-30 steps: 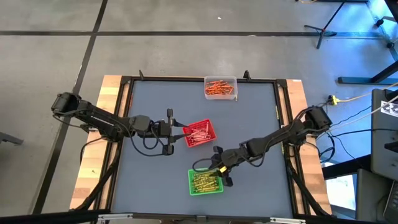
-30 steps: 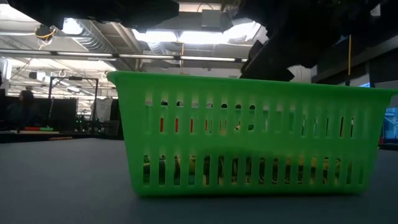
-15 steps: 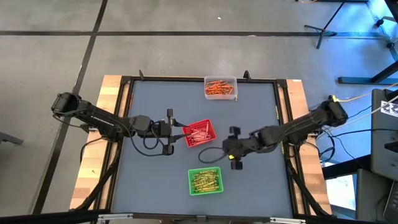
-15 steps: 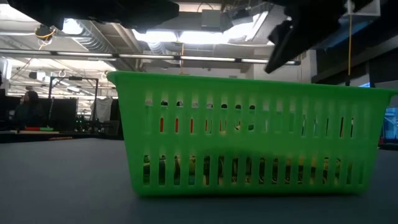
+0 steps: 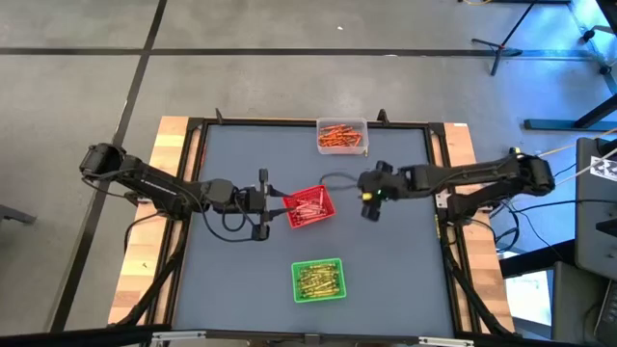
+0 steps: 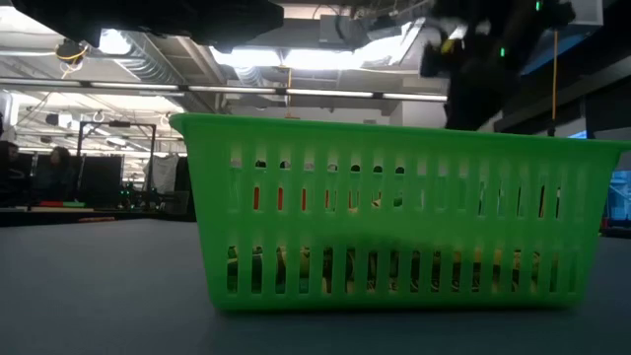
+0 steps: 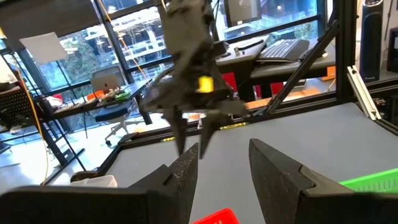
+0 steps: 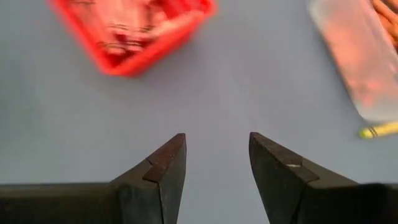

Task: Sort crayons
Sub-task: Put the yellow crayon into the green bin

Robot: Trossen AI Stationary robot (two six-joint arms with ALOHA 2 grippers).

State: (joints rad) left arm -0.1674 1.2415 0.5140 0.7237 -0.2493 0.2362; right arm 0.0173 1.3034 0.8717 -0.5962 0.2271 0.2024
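A red tray (image 5: 308, 205) with red crayons stands mid-table. A green tray (image 5: 318, 280) with yellow-green crayons (image 6: 394, 270) stands near the front. A clear tray (image 5: 341, 136) with orange crayons stands at the far edge. My left gripper (image 5: 278, 204) is open high above the red tray's left side (image 7: 214, 218). My right gripper (image 5: 369, 193) is open and empty over bare table, to the right of the red tray (image 8: 134, 31). My left gripper comes level from the table's left, its open fingers high above the red tray's left side.
One yellow crayon (image 8: 379, 129) lies on the table beside the clear tray. The grey table top (image 5: 241, 280) is bordered by a black frame and wooden side strips. In the low view the green tray (image 6: 394, 212) fills the foreground.
My right gripper has left the spot over the green tray and gone toward the table's far edge and a little right, ending to the right of the red tray. The trays have kept their places.
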